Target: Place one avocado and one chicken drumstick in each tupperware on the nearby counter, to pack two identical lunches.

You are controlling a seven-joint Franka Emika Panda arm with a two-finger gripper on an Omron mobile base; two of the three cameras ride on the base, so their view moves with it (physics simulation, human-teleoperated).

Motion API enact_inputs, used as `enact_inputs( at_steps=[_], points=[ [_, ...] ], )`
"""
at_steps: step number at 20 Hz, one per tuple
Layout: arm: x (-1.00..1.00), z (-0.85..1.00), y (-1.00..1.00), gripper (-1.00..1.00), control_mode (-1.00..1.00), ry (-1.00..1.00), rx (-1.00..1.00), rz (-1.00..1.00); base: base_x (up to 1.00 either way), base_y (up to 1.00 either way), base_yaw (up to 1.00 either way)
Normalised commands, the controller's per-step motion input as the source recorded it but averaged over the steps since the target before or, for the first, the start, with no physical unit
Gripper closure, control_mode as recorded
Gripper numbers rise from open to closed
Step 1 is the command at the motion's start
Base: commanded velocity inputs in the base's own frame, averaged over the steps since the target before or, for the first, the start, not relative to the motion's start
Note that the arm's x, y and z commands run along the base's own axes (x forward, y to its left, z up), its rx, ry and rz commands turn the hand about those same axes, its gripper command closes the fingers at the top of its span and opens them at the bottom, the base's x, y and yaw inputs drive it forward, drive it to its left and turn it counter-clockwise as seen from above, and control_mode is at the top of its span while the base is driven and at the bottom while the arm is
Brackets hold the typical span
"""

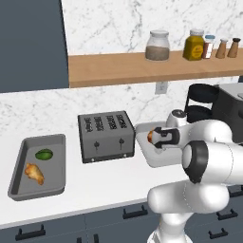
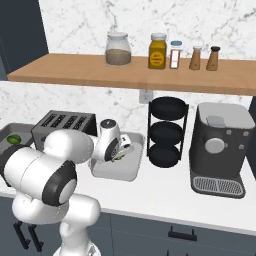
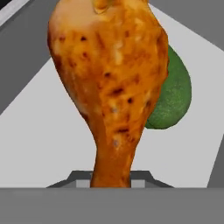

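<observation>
- My pincer (image 1: 153, 138) is clamped on a chicken drumstick (image 3: 109, 87); in the hand view the thin bone end sits low between my fingertips and the fat, browned end points away from me.
- In the left base view the orange meat of that drumstick peeks out at the front of my hand, over the near tupperware (image 1: 159, 159).
- This tupperware is a pale grey, shallow box on the white tabletop (image 1: 95, 187), just right of the toaster (image 1: 106, 136).
- An avocado (image 3: 173, 94) lies on the tupperware's light floor, partly hidden behind the drumstick in the hand view.
- Whether the drumstick touches the floor of the box, I cannot tell.
- At the far left of the tabletop stands a dark grey tray (image 1: 19, 182) with a second avocado (image 1: 44, 154) and a second drumstick (image 1: 34, 173) lying in it, the avocado toward the wall, the drumstick nearer the front edge, the two apart.
- To the right of the tupperware, in the right base view, stand a black three-tier rack (image 2: 166, 131) and a coffee machine (image 2: 220, 147).
- The wooden shelf (image 2: 125, 75) above carries a jar and several bottles.
</observation>
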Motion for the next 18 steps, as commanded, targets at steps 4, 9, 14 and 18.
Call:
enact_inputs(
  at_steps=[4, 9, 14, 18],
  points=[
    [0.0, -0.14, -0.09, 1.0, -1.0, 0.15, 0.0, 0.0, 0.0, 0.0, 0.0],
    [0.0, -0.17, 0.0, -1.0, -1.0, 0.16, 0.0, 0.0, 0.0, 0.0, 0.0],
    [0.0, -0.03, 0.0, -1.0, -1.0, 0.03, 0.0, 0.0, 0.0, 0.0, 0.0],
    [-0.01, 0.0, 0.0, -1.0, -1.0, 0.0, 0.0, 0.0, 0.0, 0.0, 0.0]
  ],
)
